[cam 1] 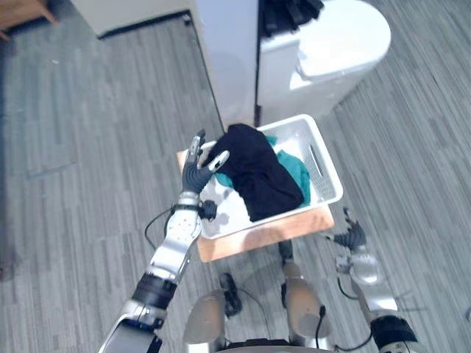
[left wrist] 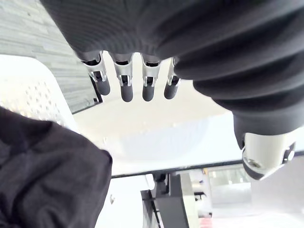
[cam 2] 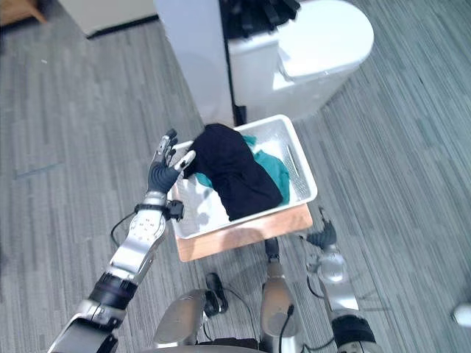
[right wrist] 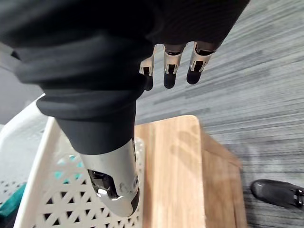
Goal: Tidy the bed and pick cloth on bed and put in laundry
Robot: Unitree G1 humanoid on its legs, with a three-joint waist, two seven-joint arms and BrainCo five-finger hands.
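Observation:
A white laundry basket (cam 1: 324,175) rests on a low wooden stand (cam 1: 265,237). Inside it lies a black cloth (cam 1: 261,169) draped over a teal cloth (cam 1: 296,170). My left hand (cam 1: 197,170) is raised at the basket's left rim, just beside the black cloth, fingers straight and open, holding nothing. The left wrist view has the black cloth (left wrist: 45,175) below those fingers (left wrist: 126,84). My right hand (cam 1: 352,235) hangs low to the right of the stand, fingers relaxed and empty; its wrist view looks past it onto the stand's top (right wrist: 173,171) and the basket's wall (right wrist: 47,190).
A white rounded appliance (cam 1: 331,51) and a tall white panel (cam 1: 228,51) stand behind the basket. Grey plank floor (cam 1: 88,147) spreads left and right of the stand. My dark foot is on the floor in the right wrist view.

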